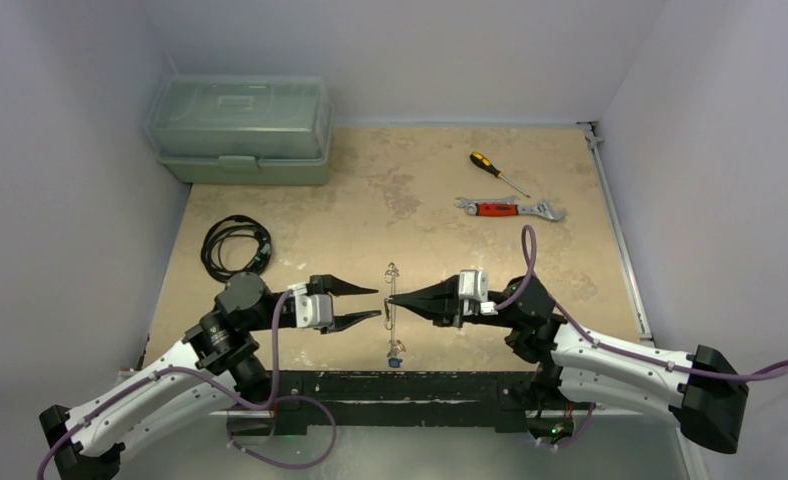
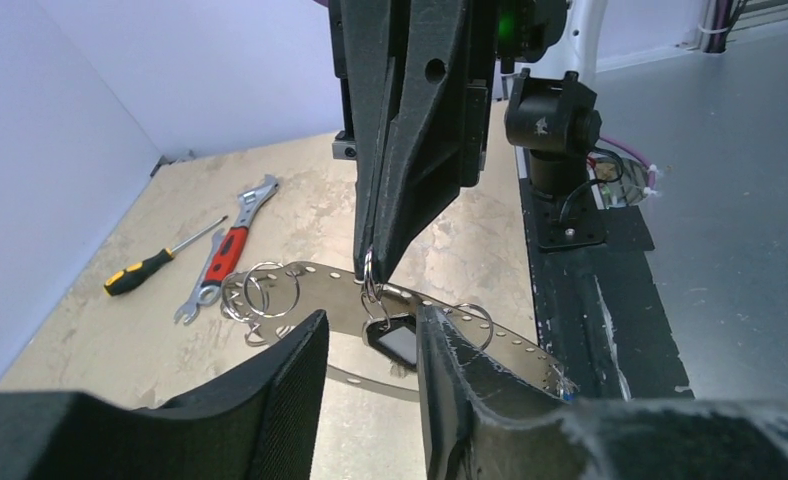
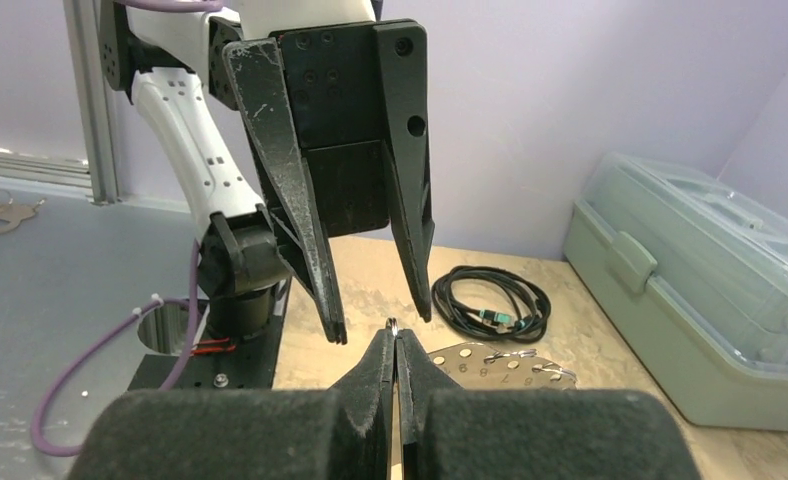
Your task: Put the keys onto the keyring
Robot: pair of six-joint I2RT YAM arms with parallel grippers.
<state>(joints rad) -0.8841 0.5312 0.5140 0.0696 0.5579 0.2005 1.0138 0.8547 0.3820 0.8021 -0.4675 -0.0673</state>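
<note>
The keyring (image 1: pixel 392 312) stood on edge just below the centre of the top view, between the two hands above the bench (image 1: pixel 420 200). The right hand (image 1: pixel 388 298) had its fingers together, clamped on a small split ring (image 2: pixel 370 285) at the loop's top edge. The left hand (image 1: pixel 377 303) faced it with fingers apart, holding nothing.

By my reading the task was partway done. A black-tagged key (image 2: pixel 395 342) hung under the pinched ring, and more small rings (image 2: pixel 260 292) sat along the band toward the left of the left wrist view. Whether the pinched ring was already threaded through the band I could not tell.

The top view showed the loop only as a thin line, with a blue tag (image 1: pixel 397 362) at its lower end. The left wrist view showed its row of holes and the black tag between the left fingers (image 2: pixel 290 400). The right wrist view showed numbers stamped on the band (image 3: pixel 470 362) and how wide the left hand (image 3: pixel 380 325) gaped
</note>
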